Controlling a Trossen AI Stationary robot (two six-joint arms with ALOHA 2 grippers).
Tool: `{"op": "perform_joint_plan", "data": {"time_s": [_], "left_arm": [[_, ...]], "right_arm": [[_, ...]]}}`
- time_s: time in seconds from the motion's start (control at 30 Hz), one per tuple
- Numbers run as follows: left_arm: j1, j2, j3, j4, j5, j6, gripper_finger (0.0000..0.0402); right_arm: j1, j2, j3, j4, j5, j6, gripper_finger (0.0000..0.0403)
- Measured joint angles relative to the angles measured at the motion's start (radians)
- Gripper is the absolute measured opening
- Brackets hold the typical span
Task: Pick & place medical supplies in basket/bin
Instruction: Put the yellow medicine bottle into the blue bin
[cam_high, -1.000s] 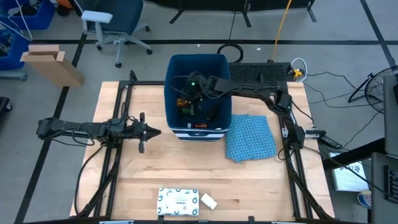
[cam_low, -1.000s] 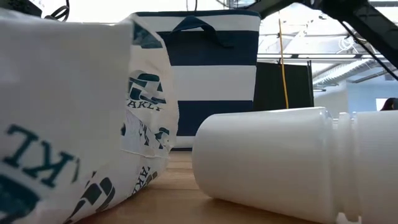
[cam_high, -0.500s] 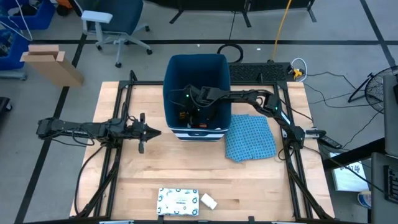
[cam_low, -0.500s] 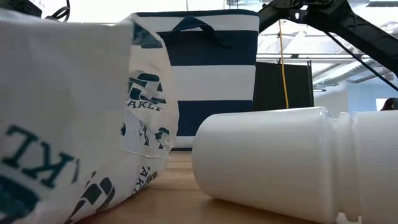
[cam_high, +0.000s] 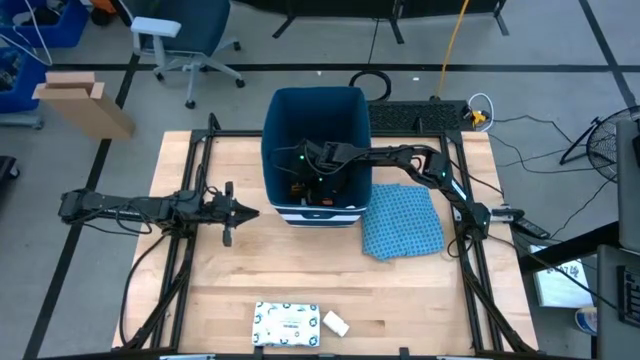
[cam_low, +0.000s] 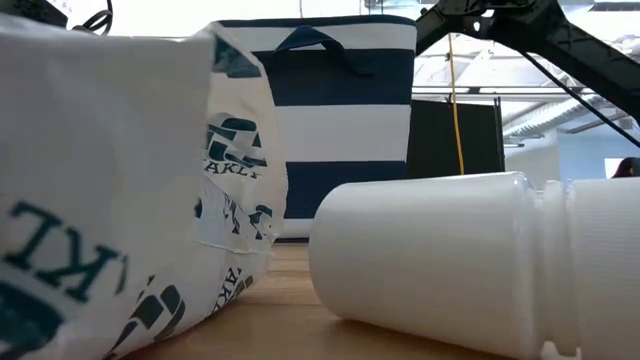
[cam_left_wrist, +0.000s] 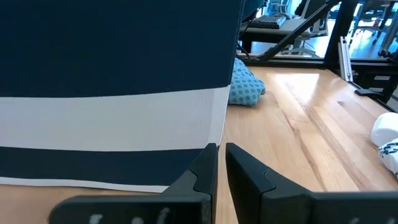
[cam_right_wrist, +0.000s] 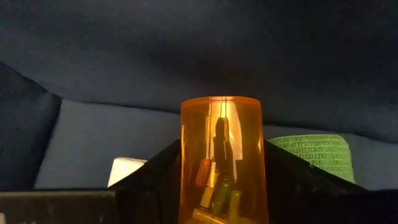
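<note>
While right gripper (cam_right_wrist: 222, 186) straddles orange pill bottle (cam_right_wrist: 221, 158) down inside the bin (cam_high: 317, 105), closing comes next; left gripper (cam_high: 236, 211) idles shut.

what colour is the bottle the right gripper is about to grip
Translucent orange pill bottle, clearest in the right wrist view.

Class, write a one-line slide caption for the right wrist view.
Right pincer around the orange pill bottle inside the dark-blue bin, a green roll beside it.
</note>
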Motion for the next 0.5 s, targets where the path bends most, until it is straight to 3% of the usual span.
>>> {"op": "perform_joint_plan", "data": {"time_s": [0.27, 0.5], "left_arm": [[0.0, 0.0, 0.0, 0.0, 0.0, 0.001, 0.0037], [0.0, 0.0, 0.0, 0.0, 0.0, 0.001, 0.0037]], "right_arm": [[0.0, 0.0, 0.0, 0.002, 0.005, -0.003, 0.0176], [0.001, 0.0, -0.001, 0.01, 0.004, -0.011, 0.0217]]}}
